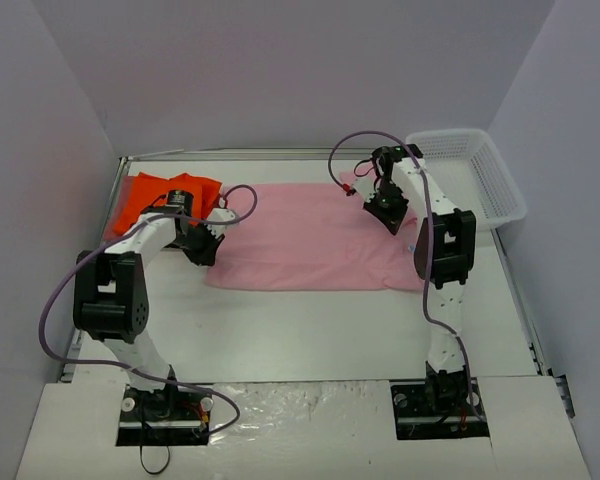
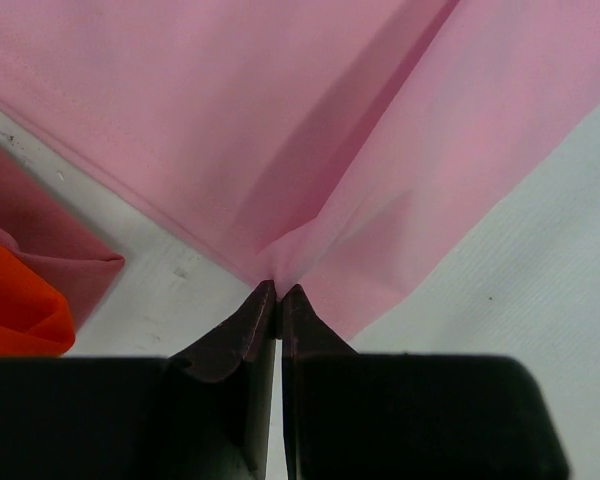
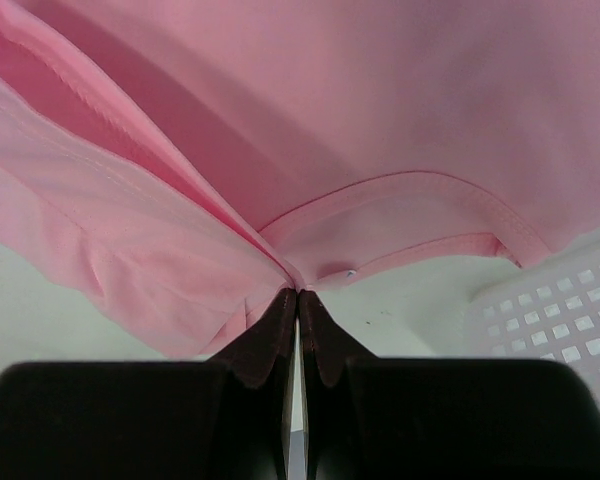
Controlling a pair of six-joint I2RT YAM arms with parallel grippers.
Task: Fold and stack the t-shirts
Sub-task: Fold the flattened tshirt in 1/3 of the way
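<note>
The left gripper [image 2: 278, 292] has its two dark fingers pressed together, pinching a small fold at the edge of the light pink t-shirt [image 1: 310, 235]. In the left wrist view the cloth gathers into fine creases right at the fingertips and fans out from there, and one long soft crease runs away diagonally.

The right gripper [image 3: 297, 295] is likewise clamped tight on the same shirt. It grips the cloth just beside a curved, stitched edge band. Around that grip the fabric is lifted and hangs in loose layers with a deep fold on the left.

From above, the light pink t-shirt lies spread as a wide, roughly rectangular shape across the middle of the white counter [image 1: 300, 330]. It is mostly flat. The left gripper is at its left edge and the right gripper at its far right part.

The bright orange t-shirt [image 1: 145, 195] lies crumpled at the far left corner of the counter, just beyond the left arm. In the left wrist view a dull pinkish-red folded t-shirt [image 2: 40, 240] lies next to the orange one, near the pink shirt's edge, with bare counter between them.

A white mesh basket [image 1: 480, 175] stands at the far right corner of the counter, near the right gripper.
</note>
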